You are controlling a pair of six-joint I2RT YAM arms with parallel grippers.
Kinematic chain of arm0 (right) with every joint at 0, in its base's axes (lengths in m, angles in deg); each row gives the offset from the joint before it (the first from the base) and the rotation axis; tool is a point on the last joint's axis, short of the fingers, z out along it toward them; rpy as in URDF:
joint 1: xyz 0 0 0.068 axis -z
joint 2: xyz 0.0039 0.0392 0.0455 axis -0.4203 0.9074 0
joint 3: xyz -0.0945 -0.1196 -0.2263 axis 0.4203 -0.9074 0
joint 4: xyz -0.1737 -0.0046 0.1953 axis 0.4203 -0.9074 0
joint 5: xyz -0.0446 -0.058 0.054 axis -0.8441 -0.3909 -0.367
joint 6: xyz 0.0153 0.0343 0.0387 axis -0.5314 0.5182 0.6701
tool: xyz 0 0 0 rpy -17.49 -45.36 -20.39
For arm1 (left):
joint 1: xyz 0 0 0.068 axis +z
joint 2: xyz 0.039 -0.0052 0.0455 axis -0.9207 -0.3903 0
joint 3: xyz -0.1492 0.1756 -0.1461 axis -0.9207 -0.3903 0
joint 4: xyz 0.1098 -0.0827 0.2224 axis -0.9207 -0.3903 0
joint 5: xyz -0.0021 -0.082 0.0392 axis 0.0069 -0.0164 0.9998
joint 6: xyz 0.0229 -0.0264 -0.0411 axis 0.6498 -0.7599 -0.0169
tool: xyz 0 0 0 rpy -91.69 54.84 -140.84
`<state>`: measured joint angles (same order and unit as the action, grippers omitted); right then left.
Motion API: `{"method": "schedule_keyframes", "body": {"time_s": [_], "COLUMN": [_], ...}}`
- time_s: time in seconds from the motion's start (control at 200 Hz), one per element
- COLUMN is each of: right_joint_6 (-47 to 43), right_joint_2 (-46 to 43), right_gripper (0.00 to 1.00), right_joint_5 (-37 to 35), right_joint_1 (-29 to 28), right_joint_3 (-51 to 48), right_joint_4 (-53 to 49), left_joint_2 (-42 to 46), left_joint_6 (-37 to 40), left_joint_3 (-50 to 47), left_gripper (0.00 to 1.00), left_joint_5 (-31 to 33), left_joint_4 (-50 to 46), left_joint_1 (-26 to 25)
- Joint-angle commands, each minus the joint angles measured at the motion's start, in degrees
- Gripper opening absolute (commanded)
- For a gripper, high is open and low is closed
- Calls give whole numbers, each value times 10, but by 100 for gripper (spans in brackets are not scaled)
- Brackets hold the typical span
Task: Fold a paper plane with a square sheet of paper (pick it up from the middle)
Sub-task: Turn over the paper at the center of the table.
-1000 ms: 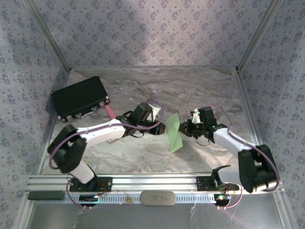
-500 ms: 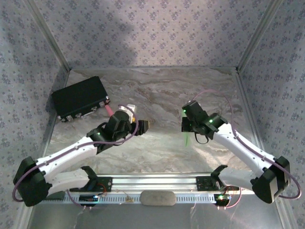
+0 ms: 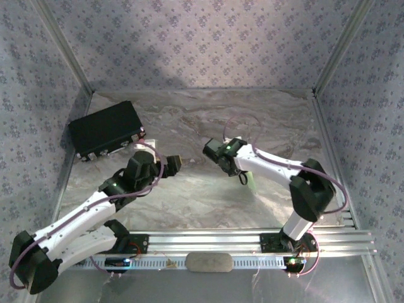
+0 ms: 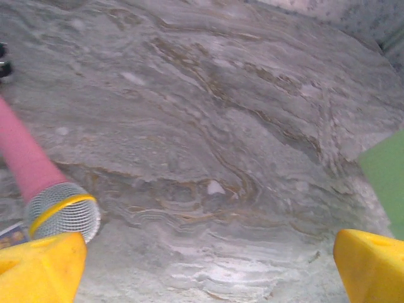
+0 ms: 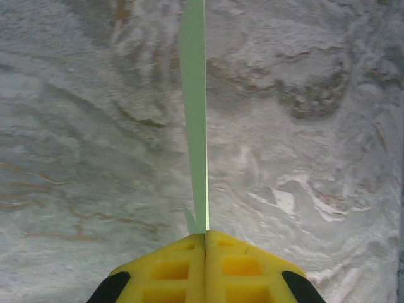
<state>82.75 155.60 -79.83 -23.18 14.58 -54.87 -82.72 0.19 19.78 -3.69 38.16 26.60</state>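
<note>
Pinching the green paper (image 5: 194, 95) between tightly closed fingers, the right claw (image 5: 206, 237) holds it on edge, so it juts straight out ahead of the fingertips as a thin blade over the table (image 5: 315, 158). I judge this grip suits a sheet already folded over, since it keeps the layers pressed together. From above, a pale-green corner pokes out just below that claw.

The left claw (image 4: 205, 271) is spread wide and holds nothing, with bare marbled surface between its fingers. The paper's edge lies ahead of it and off to its right, well apart, which seems to leave it free to come in for the next crease. Ahead and to its left lies a pink microphone (image 4: 28, 170), not part of the folding.

Beyond the left claw, further left, sits the black box (image 3: 104, 129). It looks closed from above, though it is too small there to be sure, and nothing inside it shows.
</note>
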Motion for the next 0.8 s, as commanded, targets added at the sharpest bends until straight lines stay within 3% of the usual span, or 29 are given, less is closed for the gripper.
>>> {"method": "schedule_keyframes", "body": {"time_s": [0.0,0.175,0.29,0.34,0.4,0.49,0.69,0.795], "right_joint_6": [10,-8,-12,-13,-18,-21,13,20], "right_joint_2": [39,68,58,42,10,-51,-180,-217], "right_gripper": [4,9,20,30,42,47,38,38], "right_joint_5": [52,194,273,316,360,431,552,638], "right_joint_1": [-11,-12,0,15,35,72,190,256], "right_joint_3": [25,30,19,4,-22,-97,-266,-348], "right_joint_4": [37,138,181,204,240,311,424,502], "left_joint_2": [46,81,64,53,30,-29,-156,-204], "left_joint_6": [-34,-77,-72,-67,-68,-62,-53,-72], "left_joint_3": [-15,-37,-30,-29,-25,-2,43,65], "left_gripper": [100,100,100,99,92,84,65,55], "left_joint_5": [21,-8,-48,-66,-94,-138,-237,-250], "left_joint_4": [-34,-50,-58,-51,-47,-51,-15,-7], "left_joint_1": [18,59,72,73,76,80,76,66]}}
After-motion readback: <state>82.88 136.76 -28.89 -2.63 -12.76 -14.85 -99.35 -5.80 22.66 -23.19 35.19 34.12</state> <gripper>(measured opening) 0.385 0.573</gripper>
